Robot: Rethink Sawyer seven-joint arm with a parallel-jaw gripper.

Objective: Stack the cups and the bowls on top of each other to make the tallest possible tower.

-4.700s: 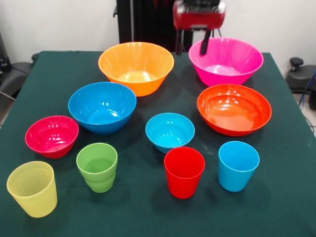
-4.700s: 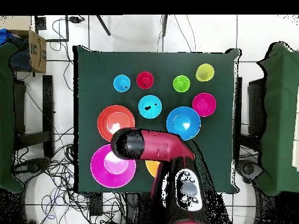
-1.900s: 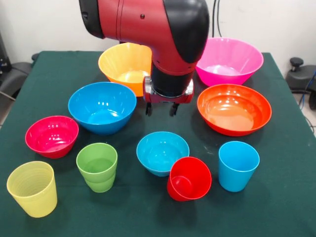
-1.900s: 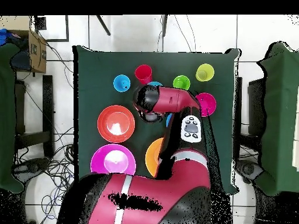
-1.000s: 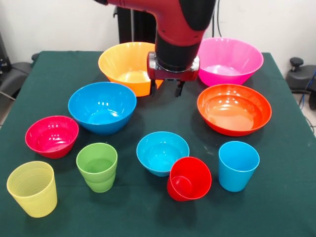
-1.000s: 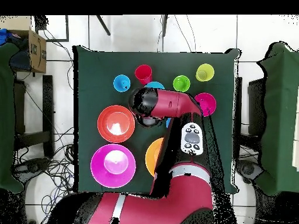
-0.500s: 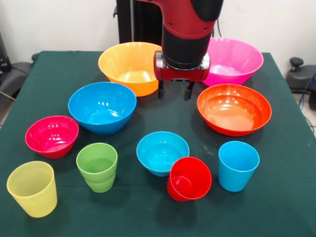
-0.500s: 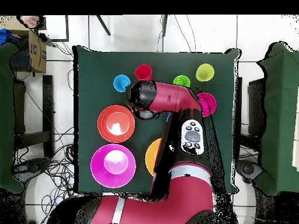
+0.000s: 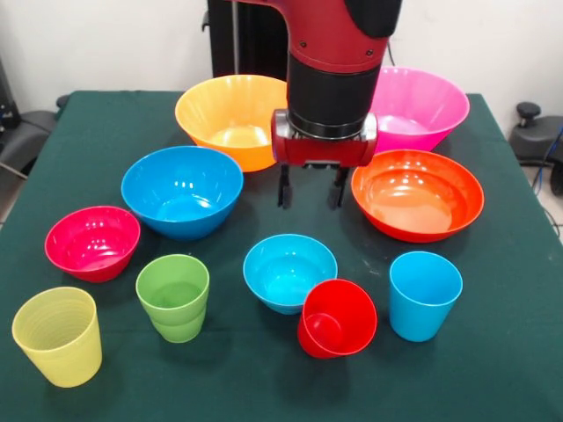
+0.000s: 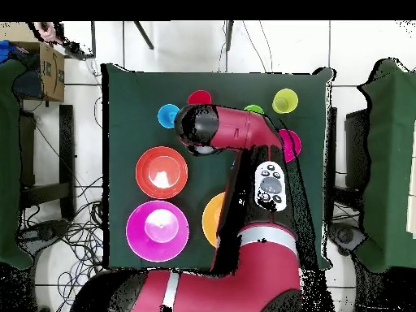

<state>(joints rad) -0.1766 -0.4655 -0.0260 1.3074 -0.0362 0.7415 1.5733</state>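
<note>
From the front, the gripper (image 9: 311, 188) hangs empty with its two fingers spread apart, above the cloth between the blue bowl (image 9: 182, 191) and the red-orange bowl (image 9: 417, 194). Nearer the camera the red cup (image 9: 337, 318) lies tipped on its side against the small light blue bowl (image 9: 289, 272). Light, glossy, slippery plastic by the look of it, so pinching one wall at the rim seems safest. From overhead, the arm (image 10: 244, 138) covers that spot; no tower yet.
</note>
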